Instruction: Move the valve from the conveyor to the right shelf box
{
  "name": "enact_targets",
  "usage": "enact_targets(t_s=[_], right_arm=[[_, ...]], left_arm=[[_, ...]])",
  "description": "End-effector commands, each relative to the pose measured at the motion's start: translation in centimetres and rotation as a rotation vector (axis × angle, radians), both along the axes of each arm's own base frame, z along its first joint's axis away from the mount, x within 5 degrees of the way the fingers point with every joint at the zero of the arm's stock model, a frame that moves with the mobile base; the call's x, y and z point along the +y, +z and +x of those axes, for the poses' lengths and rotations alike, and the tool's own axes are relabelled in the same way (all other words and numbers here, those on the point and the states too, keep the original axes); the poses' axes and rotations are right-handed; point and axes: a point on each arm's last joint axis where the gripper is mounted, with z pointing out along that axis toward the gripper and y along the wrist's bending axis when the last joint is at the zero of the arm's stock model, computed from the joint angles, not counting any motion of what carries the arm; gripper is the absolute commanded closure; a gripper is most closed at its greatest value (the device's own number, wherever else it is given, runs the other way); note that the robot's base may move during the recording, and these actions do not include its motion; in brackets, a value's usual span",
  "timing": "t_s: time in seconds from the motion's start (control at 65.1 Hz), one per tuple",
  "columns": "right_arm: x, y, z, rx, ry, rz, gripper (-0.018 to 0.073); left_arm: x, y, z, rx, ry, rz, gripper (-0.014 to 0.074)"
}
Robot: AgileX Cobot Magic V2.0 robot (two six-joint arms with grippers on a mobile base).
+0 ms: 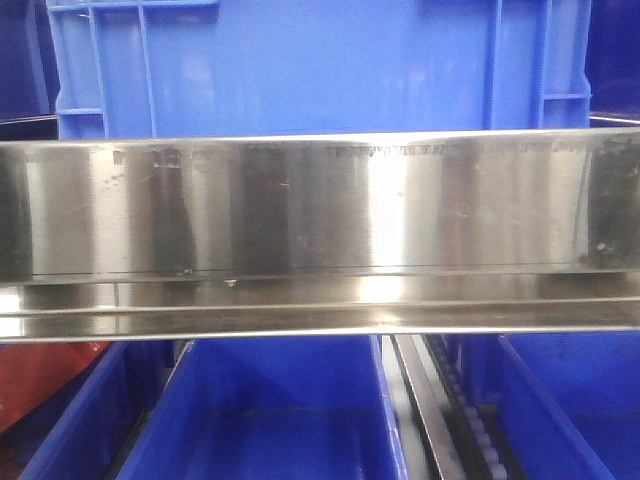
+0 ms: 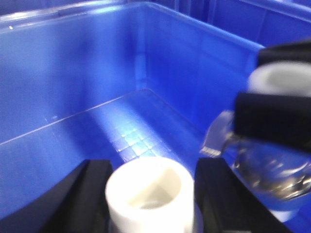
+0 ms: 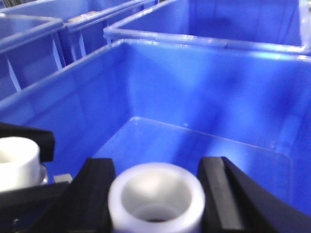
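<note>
Front view: steel rail (image 1: 320,235), brushed silver with dark vertical reflection bands and a bright glare patch right of centre. Crate above (image 1: 320,65), saturated blue. Bins below (image 1: 290,420), darker blue; a red surface (image 1: 45,385) at lower left.

Left wrist view: box interior (image 2: 73,97), uniform deep blue, floor showing a faint grid pattern under a pale highlight. Left gripper (image 2: 150,194), black jaws; valve (image 2: 148,196) between them, white. Second valve (image 2: 282,80) at the right edge, white end with a glossy translucent-silver body.

Right wrist view: right gripper (image 3: 155,194), black jaws; white valve end (image 3: 155,196). Box walls (image 3: 194,82), blue.
</note>
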Motion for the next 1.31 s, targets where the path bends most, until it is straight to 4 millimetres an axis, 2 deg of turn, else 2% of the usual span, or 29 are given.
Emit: enact_targets(t_s=[0.0,0.061,0.123,0.246,0.338,0.399,0.507,0.553,0.584,0.63,0.66,0.691,0.706,0.86,0.968,1.167,1.29], right_arm=[[0.1,1.2,0.1,-0.074,-0.007,0.022,0.0158],[0.1,1.0,0.2,-0.067,-0.006,0.020,0.0063],[0.1,1.0,0.2,-0.067,-0.006,0.020,0.0001],[0.1,1.0,0.2,-0.067,-0.006,0.020,0.0001],[0.1,1.0,0.2,-0.068,-0.006,0.020,0.0001],[0.0,1.2,0.0,-0.066,-0.005,0.019,0.0010],[0.0,1.2,0.0,-0.062,-0.003,0.018,0.0131],[0.0,1.2,0.0,-0.062,-0.003,0.018,0.0252],[0.0,1.2,0.0,-0.062,-0.003,0.018,0.0328],[0.0,1.2,0.0,-0.062,-0.003,0.018,0.0451],[0.0,1.2,0.0,-0.062,-0.003,0.018,0.0558],[0.0,1.2,0.0,-0.060,-0.003,0.017,0.0702],[0.0,1.2,0.0,-0.060,-0.003,0.017,0.0729],[0.0,1.3,-0.2,-0.058,-0.002,0.021,0.0721],[-0.3,2.3,-1.0,-0.079,-0.001,0.029,0.0721],[-1.3,4.1,-3.6,-0.108,0.004,0.040,0.0721],[-2.3,4.3,-6.2,-0.148,-0.004,0.051,0.0721]], left_arm=[[0.0,1.4,-0.3,-0.050,0.007,-0.043,0.0192],[0.0,1.3,-0.3,-0.048,0.006,-0.042,0.0130],[0.0,1.3,-0.3,-0.047,0.005,-0.039,0.0124],[0.0,1.3,-0.3,-0.050,0.006,-0.038,0.0128],[0.0,1.4,-0.3,-0.055,0.007,-0.040,0.0181],[0.1,1.7,-0.5,-0.063,0.007,-0.045,0.0278],[0.3,2.3,-0.9,-0.070,0.005,-0.048,0.0552],[0.3,2.4,-1.0,-0.073,0.005,-0.050,0.0666],[0.3,2.4,-1.0,-0.075,0.005,-0.051,0.0706],[0.4,2.5,-1.0,-0.082,0.007,-0.055,0.0707],[0.4,2.5,-1.0,-0.082,0.007,-0.055,0.0707],[0.4,2.5,-1.0,-0.082,0.007,-0.055,0.0707],[0.4,2.5,-1.0,-0.083,0.007,-0.053,0.0707],[0.4,2.5,-1.1,-0.075,0.003,-0.038,0.0707],[0.7,3.6,-2.1,-0.062,-0.002,-0.098,0.0707],[2.1,5.1,-4.5,-0.121,0.015,-0.141,0.0707],[3.7,4.9,-7.3,-0.154,0.030,-0.158,0.0707]])
